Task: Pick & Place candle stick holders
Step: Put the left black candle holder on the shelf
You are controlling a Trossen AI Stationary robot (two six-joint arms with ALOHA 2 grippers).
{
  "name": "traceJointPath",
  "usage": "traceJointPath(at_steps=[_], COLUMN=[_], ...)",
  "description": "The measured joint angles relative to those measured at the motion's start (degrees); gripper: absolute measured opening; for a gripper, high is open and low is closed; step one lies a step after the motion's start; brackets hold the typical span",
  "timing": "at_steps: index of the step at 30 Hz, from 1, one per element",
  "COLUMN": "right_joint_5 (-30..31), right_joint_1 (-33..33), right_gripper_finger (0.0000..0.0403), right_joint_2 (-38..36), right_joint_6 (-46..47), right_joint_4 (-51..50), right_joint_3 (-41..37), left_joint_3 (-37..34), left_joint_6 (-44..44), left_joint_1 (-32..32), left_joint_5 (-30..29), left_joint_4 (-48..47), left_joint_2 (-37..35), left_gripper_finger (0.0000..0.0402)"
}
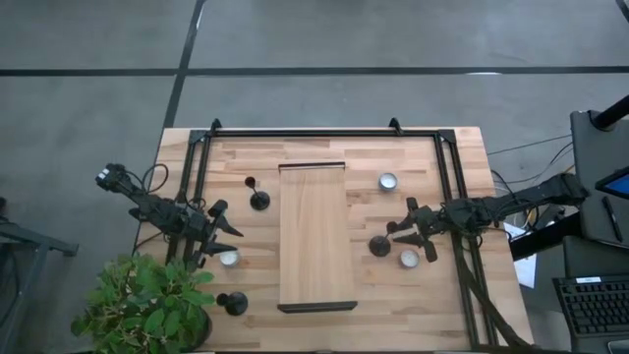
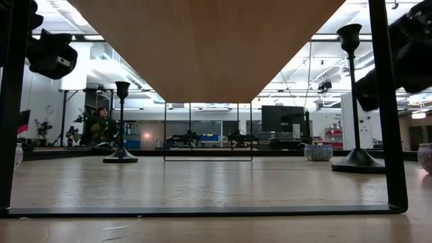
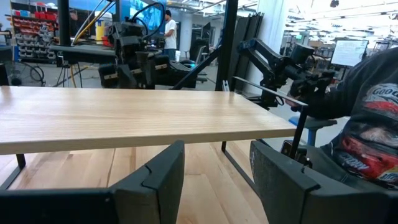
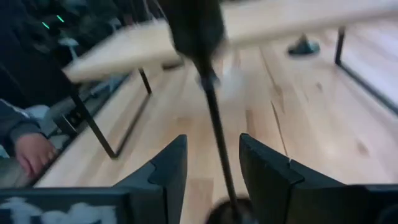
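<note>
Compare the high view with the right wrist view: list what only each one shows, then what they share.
Only the high view: the left gripper open beside a tealight, the plant, and two more candle stick holders. Only the right wrist view: a person's hand beyond the table edge. Both: the right gripper, open around the stem of the nearest candle stick holder, and the raised wooden shelf.

Raised wooden shelf (image 1: 316, 236) mid-table.
</note>
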Motion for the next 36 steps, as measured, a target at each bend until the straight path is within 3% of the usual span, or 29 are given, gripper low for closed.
traceJointPath(at_steps=[9, 24, 36], right_joint_5=[4.0, 4.1, 5.2], right_joint_1=[0.6, 2.7, 2.7], right_gripper_finger=[0.015, 0.0135, 0.0135], right_joint_2=[1.5, 2.2, 10.7], right_joint_6=[-4.0, -4.1, -4.7], right_joint_4=[4.4, 6.5, 15.3], right_joint_3=[0.0, 0.0, -0.1], left_joint_3=[0.0, 0.0, 0.0], left_joint_6=[0.0, 0.0, 0.0], left_joint_1=[0.0, 0.0, 0.0], left_joint_5=[0.0, 0.0, 0.0], left_joint_4=[0.0, 0.0, 0.0], left_joint_2=[0.0, 0.0, 0.0], left_gripper_finger=[0.0179, 0.0179, 0.0179])
